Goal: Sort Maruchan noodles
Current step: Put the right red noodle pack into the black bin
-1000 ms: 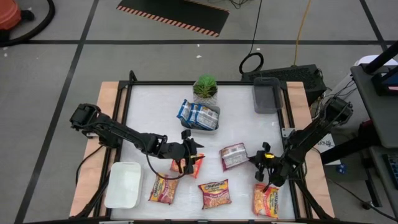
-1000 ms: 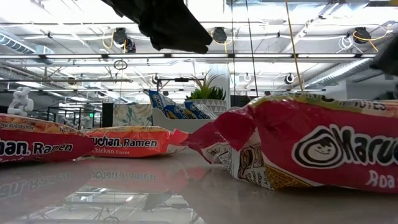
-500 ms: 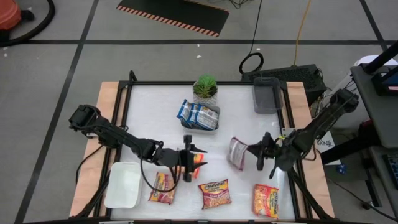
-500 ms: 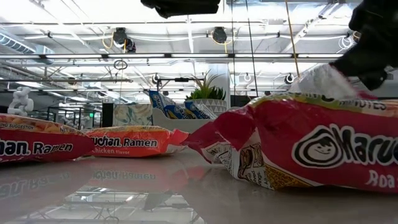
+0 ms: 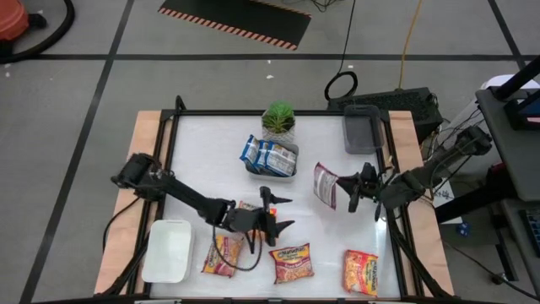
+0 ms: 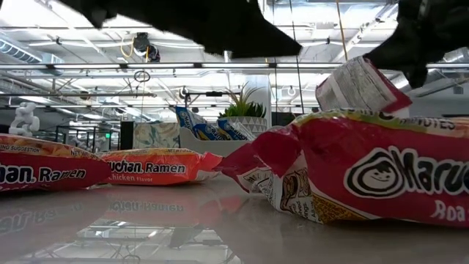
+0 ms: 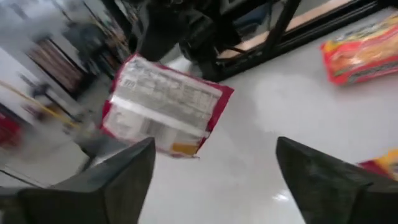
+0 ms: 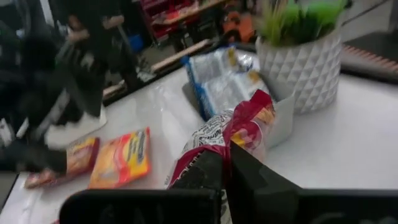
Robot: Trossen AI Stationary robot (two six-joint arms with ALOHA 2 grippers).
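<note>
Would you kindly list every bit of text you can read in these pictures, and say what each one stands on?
"Maru", cut off at the picture's edge: near pink-red packet, low view.
"Roa", cut off: same packet, below the logo.
"uchan. Ramen" and "Chicken Flavor": orange packet.
"han. Ramen", with "NG SUGGESTION" above it: packet at the left edge.
Too blurred to read: the back panel of the packet held by the right gripper, and the blue packets in the grey tray.

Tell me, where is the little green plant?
In the high view, the plant in its white pot stands at the table's far edge near the middle, right behind the grey tray of blue-white noodle packets.
</note>
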